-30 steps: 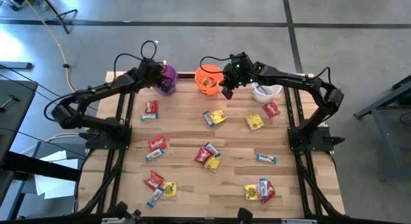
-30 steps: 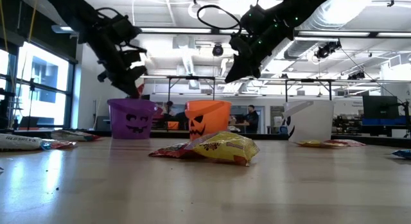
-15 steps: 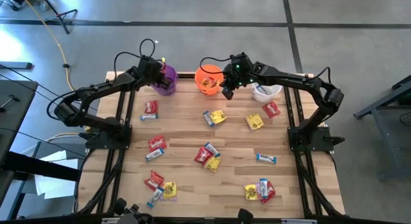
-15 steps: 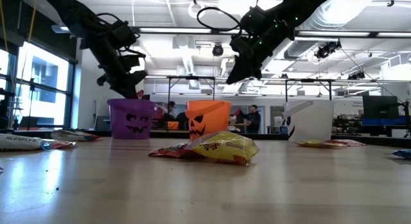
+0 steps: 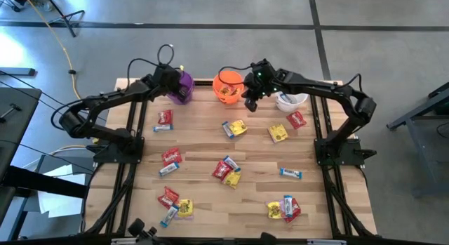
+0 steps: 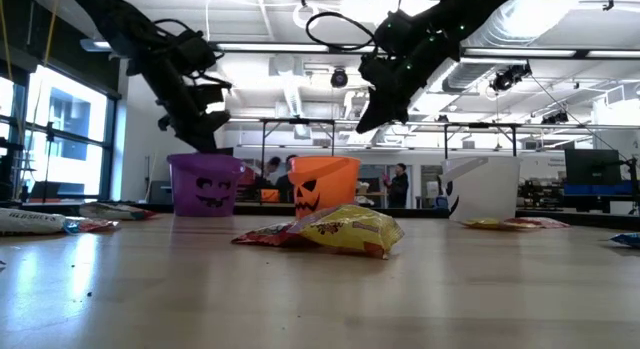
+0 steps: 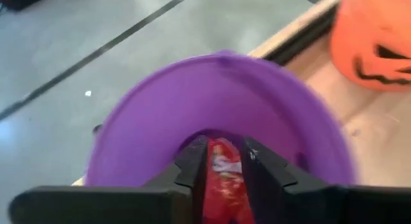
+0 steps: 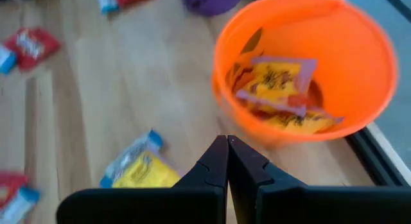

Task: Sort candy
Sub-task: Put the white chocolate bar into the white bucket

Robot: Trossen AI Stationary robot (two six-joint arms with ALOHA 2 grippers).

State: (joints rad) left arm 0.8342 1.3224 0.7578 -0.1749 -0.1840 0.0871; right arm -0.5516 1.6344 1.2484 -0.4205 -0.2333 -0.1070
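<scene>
I'm looking down on the wooden table [image 5: 210, 143], candy [image 5: 226, 169] scattered across most of it in red packets, yellow packets and slim blue-and-white bars. Three small buckets sit along the far edge: purple bucket [image 5: 182, 87] on my left, orange bucket [image 5: 227, 87] in the middle, white bucket [image 5: 291, 100] on the right.

My left gripper [image 7: 225, 161] hangs right over the purple bucket's mouth, fingers [image 7: 192, 165] parted a little, and a red packet [image 7: 222, 179] sits between them. I can't tell whether the fingers are gripping it or whether it lies loose.

My right gripper [image 8: 227, 161] hovers just beside the orange bucket, on the side toward the white one, fingers pressed together with nothing between them. Yellow packets [image 8: 277, 83] lie inside the orange bucket. On the table near it, a yellow packet [image 5: 238, 127] and a blue-and-white bar [image 5: 228, 129] lie touching.
</scene>
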